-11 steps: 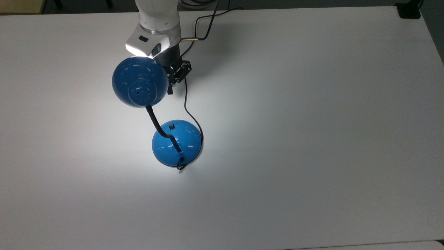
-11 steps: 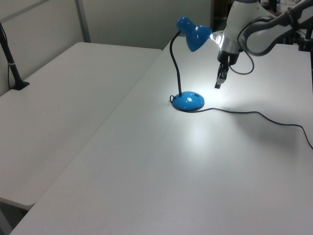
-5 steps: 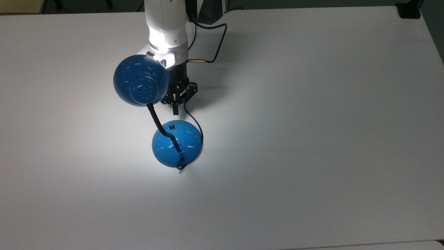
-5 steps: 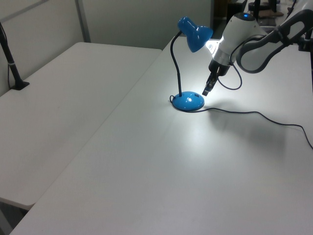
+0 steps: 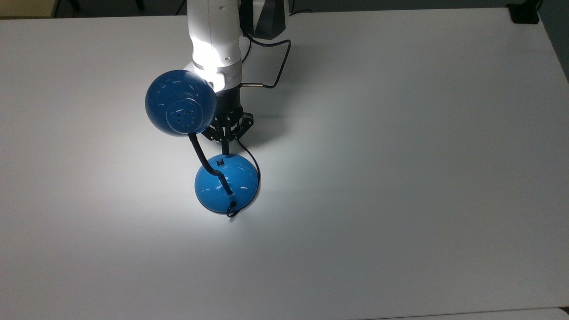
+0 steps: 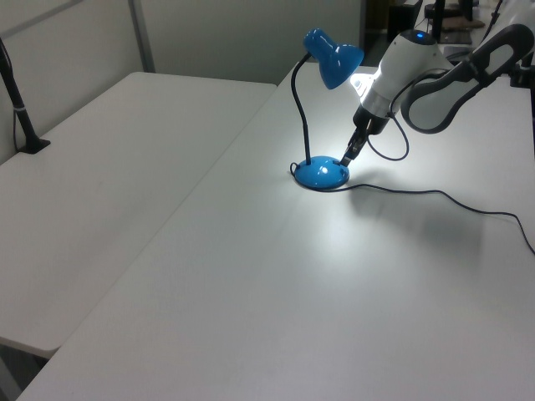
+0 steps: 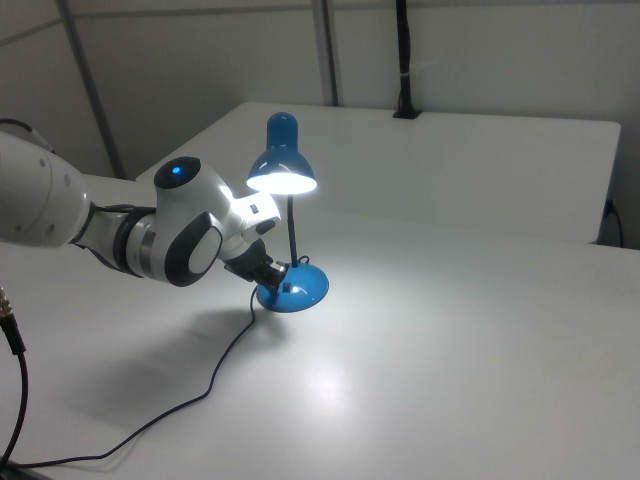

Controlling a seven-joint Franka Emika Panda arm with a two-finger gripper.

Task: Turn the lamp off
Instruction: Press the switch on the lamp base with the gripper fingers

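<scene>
Lamp [image 5: 222, 178] glows blue in the upper left middle of the top view, and the pincer [image 5: 225, 150] touches its base, fingers pressed together.

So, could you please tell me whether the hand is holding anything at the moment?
Nothing is held: the hand points its tip at the lamp base, beside the switch.

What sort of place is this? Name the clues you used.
Probably a robotics lab: plain white tables, a robot arm whose claw nears a lit blue lamp, and bare partition walls.
</scene>
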